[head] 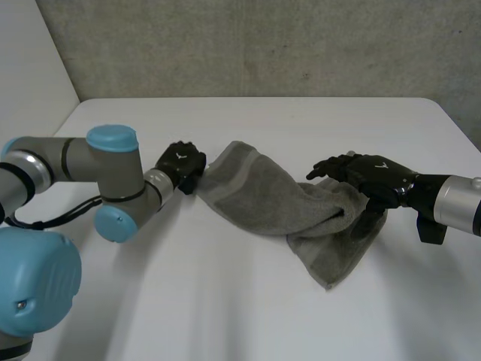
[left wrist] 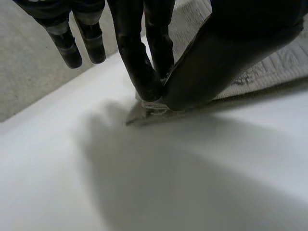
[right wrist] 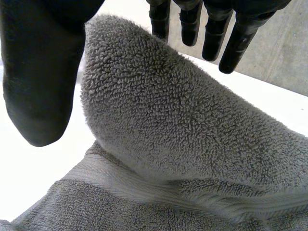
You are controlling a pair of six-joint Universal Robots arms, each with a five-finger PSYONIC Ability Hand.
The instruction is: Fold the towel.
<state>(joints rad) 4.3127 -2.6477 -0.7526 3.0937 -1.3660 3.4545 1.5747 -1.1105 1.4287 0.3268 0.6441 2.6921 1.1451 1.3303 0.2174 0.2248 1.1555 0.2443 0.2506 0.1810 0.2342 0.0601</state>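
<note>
Left wrist view: fingers and thumb of the left hand are pinching a corner of the grey towel down at the white table. The right hand is holding its fingers straight and apart, a hump of towel bulging under its palm. The cloth is lying rumpled between both hands.

I look down on a white table, smooth and matt, rounded at its far corners; behind its far edge stands a rough, mottled grey wall; at my left a plain paler wall meets it in a corner.
</note>
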